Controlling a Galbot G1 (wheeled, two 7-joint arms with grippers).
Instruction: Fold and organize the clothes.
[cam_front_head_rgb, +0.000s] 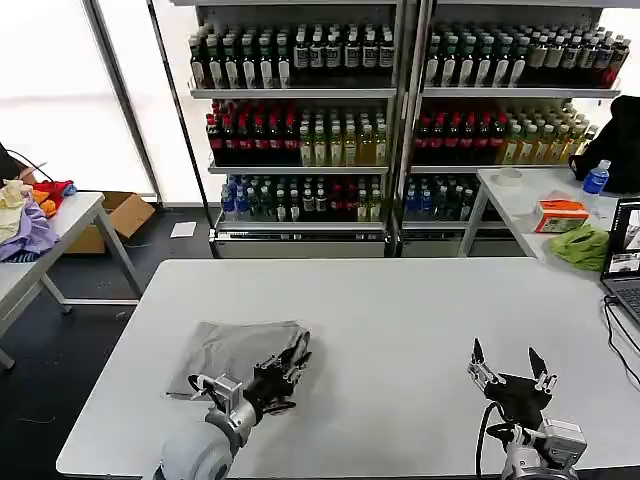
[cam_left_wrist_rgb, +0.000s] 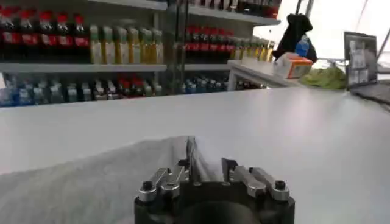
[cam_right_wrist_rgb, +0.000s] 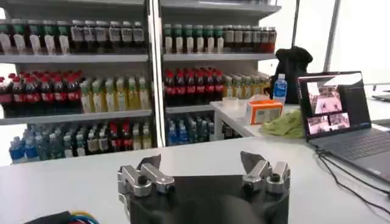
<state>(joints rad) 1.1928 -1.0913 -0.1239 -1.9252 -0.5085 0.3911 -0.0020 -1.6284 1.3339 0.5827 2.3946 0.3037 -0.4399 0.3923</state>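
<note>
One grey shirt (cam_front_head_rgb: 240, 350) lies folded in a rough rectangle on the white table (cam_front_head_rgb: 400, 300), near the front left. Its right edge is bunched and slightly raised. My left gripper (cam_front_head_rgb: 288, 372) sits low at that edge. In the left wrist view the left gripper (cam_left_wrist_rgb: 206, 164) has its jaws partly apart, with the shirt (cam_left_wrist_rgb: 91, 176) and a raised ridge of its cloth between them. Off to the right, my right gripper (cam_front_head_rgb: 507, 362) hovers open over bare table near the front edge, and the right gripper (cam_right_wrist_rgb: 198, 163) holds nothing.
A laptop (cam_front_head_rgb: 625, 255) and its cables (cam_front_head_rgb: 615, 335) lie at the table's right edge. Behind it, a side table carries a lime-green cloth (cam_front_head_rgb: 582, 245) and an orange box (cam_front_head_rgb: 560, 213). Bottle shelves (cam_front_head_rgb: 300, 130) line the back. Coloured fabrics (cam_front_head_rgb: 30, 215) are heaped on a left table.
</note>
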